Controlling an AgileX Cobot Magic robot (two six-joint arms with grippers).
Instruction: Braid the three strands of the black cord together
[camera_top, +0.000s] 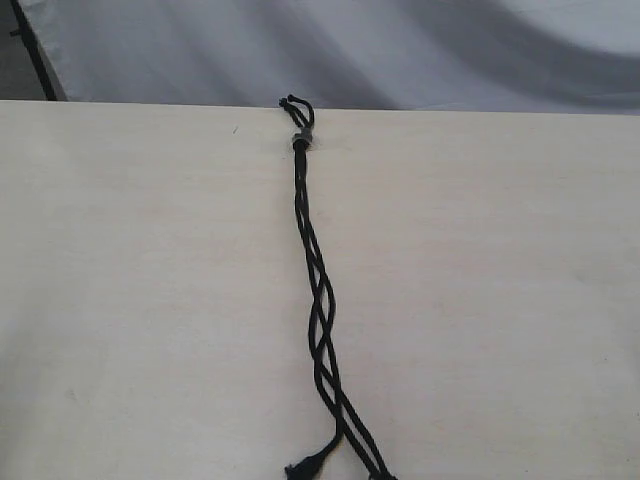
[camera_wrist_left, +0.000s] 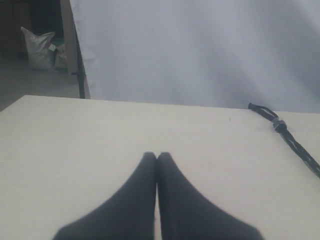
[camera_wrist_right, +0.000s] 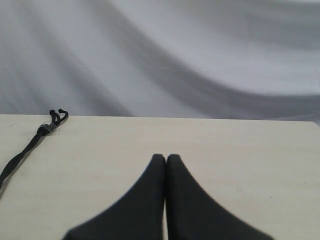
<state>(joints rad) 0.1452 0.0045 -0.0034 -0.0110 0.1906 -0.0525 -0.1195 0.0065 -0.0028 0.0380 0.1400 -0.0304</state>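
Well apart from left fingers (camera_wrist_left: 142, 200) and right fingers (camera_wrist_right: 147, 200), both pairs pressed together, black cord (camera_top: 318, 300) loosely braided on bench (camera_top: 120, 300), knot (camera_top: 299, 141) at far edge, grey cloth (camera_top: 400, 50) beyond

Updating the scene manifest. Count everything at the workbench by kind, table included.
Cord: 1
Grippers: 2, left gripper and right gripper, both shut and empty
Table: 1
Total: 4
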